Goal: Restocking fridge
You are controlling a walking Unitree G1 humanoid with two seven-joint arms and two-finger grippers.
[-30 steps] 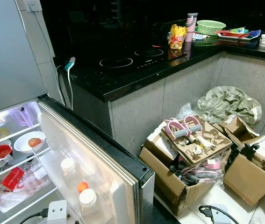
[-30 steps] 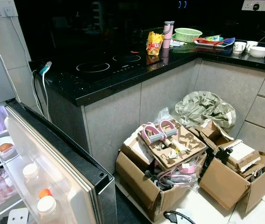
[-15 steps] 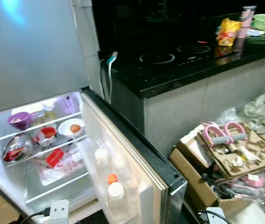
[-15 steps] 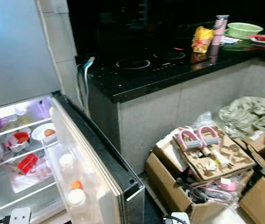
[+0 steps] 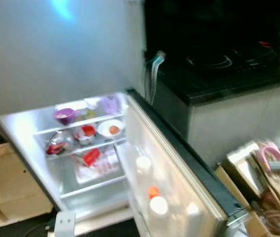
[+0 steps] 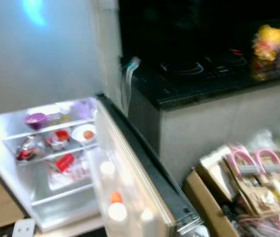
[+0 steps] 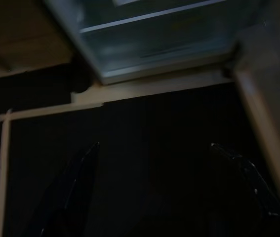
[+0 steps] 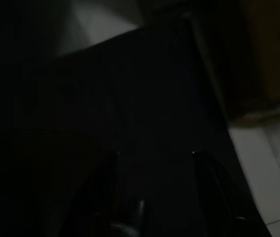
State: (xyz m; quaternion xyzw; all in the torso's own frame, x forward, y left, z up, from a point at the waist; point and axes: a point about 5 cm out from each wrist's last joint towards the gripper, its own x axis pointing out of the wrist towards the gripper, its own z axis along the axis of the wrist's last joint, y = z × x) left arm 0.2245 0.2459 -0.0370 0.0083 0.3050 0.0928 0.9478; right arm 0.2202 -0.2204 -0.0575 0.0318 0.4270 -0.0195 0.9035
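Left eye view: fridge open, lit shelves stocked, bottles blurred in door. Left end effector spread wide, empty. Right end effector seemingly parted; too dark.

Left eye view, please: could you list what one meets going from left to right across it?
Purple bowl → red packet → white bowl holding an orange fruit → white-capped bottle in the fridge door → cable hanging off the counter → induction hob → pink-handled item on the cardboard box.

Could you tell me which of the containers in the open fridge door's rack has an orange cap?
The small middle bottle with the orange cap, standing between the two white-capped bottles: the upper white-capped bottle toward the fridge interior and the lower white-capped bottle toward the door's outer edge.
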